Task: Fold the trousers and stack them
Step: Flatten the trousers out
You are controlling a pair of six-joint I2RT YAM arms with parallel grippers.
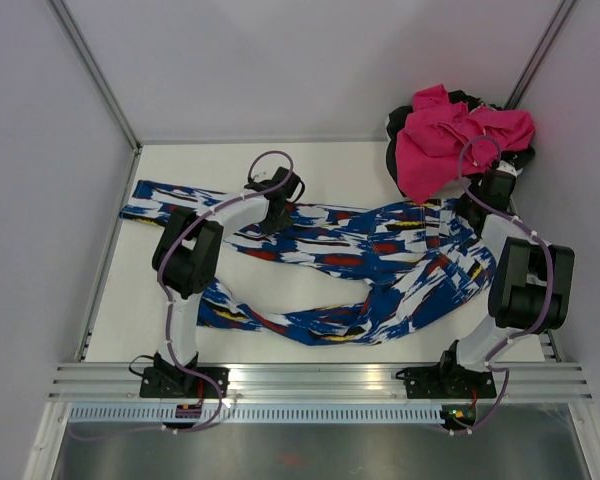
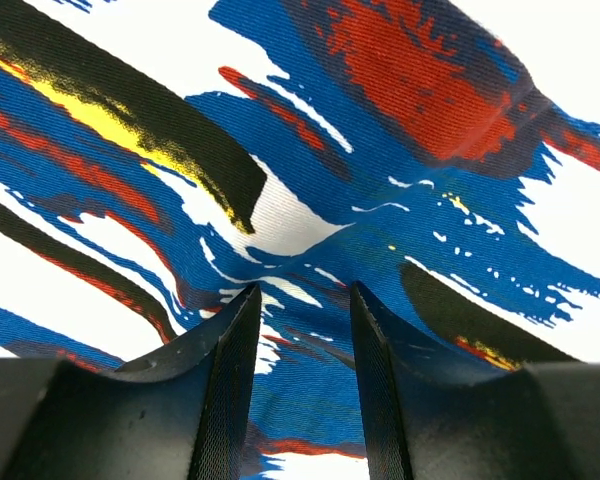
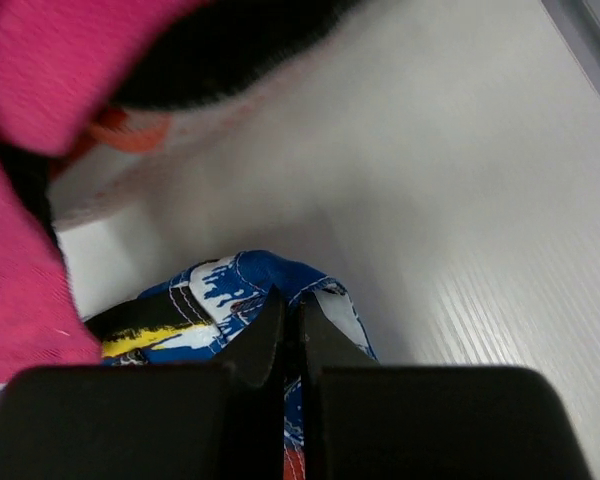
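trousers point(image 1: 400, 250) on table point(image 1: 330, 165), pile point(image 1: 450, 135) behind

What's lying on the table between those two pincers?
The blue trousers stretch from the left pincer to the right pincer, clear in the top view.

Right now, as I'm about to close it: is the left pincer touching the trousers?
Touching. The left wrist view shows the open left pincer pressed into the trousers, cloth puckering between its fingertips.

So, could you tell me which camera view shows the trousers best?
The top external view: the trousers lie spread out, both legs running left. The left wrist view shows only a patch of print at the left tool; the right wrist view shows only a bunched edge at the right tool.
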